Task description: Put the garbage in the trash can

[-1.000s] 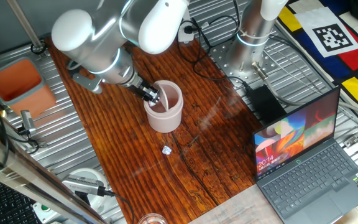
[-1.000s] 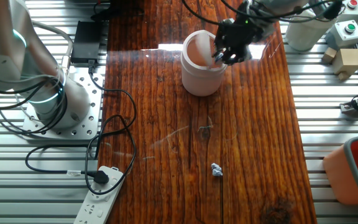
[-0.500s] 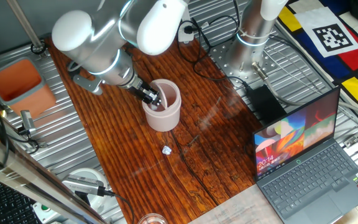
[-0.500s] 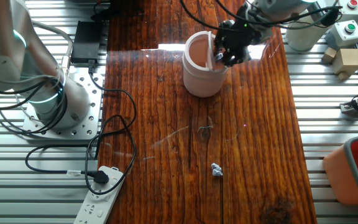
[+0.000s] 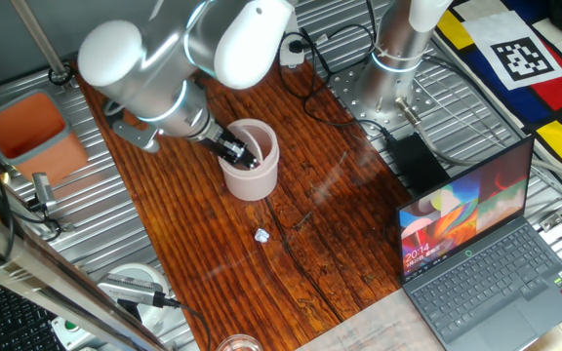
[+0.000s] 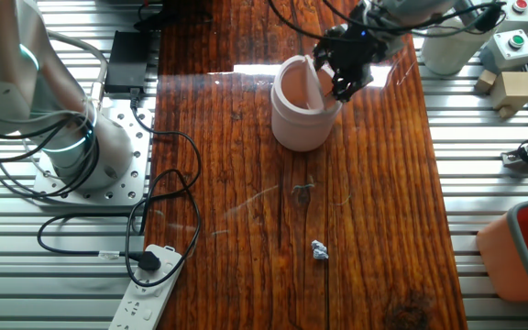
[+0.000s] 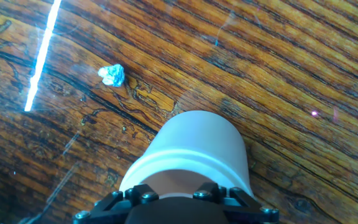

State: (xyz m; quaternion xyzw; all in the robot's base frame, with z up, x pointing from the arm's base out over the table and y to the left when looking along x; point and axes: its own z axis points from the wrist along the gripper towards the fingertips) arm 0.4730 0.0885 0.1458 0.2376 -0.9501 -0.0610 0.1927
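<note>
One robot arm reaches down to a pale pink bin (image 5: pixel 250 161) standing on a dark wooden table (image 5: pixel 213 253). Its claw (image 5: pixel 236 152) sits at the bin's rim, the fingertips dipped inside the open top, so it is impossible to tell whether it is released or clenched. One small white paper wad (image 6: pixel 319 249) lies on the wood well apart from the claw, out beyond the far side of the bin (image 7: pixel 191 149) in the hand view.

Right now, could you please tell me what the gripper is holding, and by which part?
The small pale pink-beige plastic bin, apparently by its top rim; the gripper straddles the wall there.
</note>
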